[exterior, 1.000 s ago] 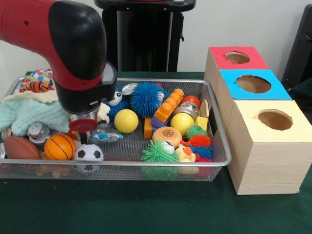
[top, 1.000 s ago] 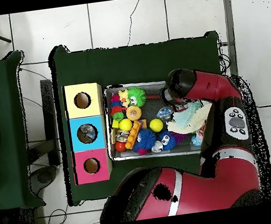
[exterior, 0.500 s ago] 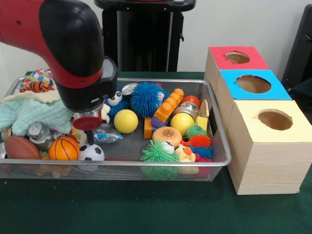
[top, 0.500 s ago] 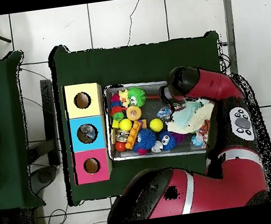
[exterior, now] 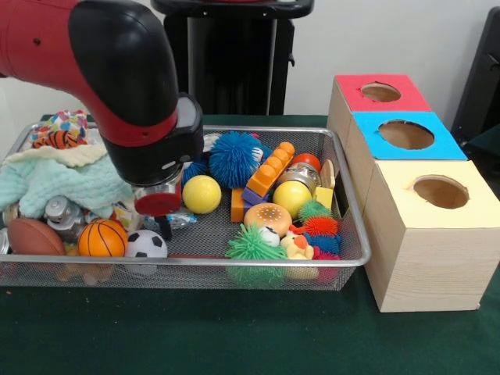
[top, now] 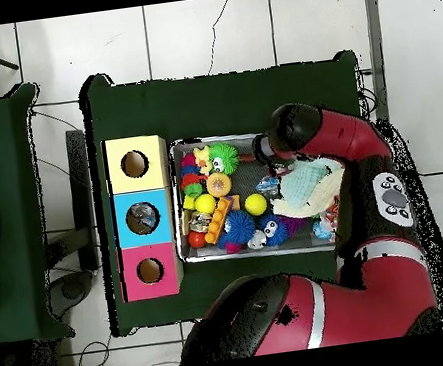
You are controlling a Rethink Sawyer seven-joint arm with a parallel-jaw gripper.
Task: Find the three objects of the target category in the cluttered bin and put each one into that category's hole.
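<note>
Orange basketball and soccer ball sit touching at the mesh bin's near-left corner, football further left. Just above them hangs the gripper; whether it's open, I can't tell. Coming down between crowded balls, it could nudge one aside or snag the green cloth.

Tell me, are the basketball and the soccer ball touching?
Touching. In the front view the basketball and soccer ball sit side by side with no gap between them.
</note>
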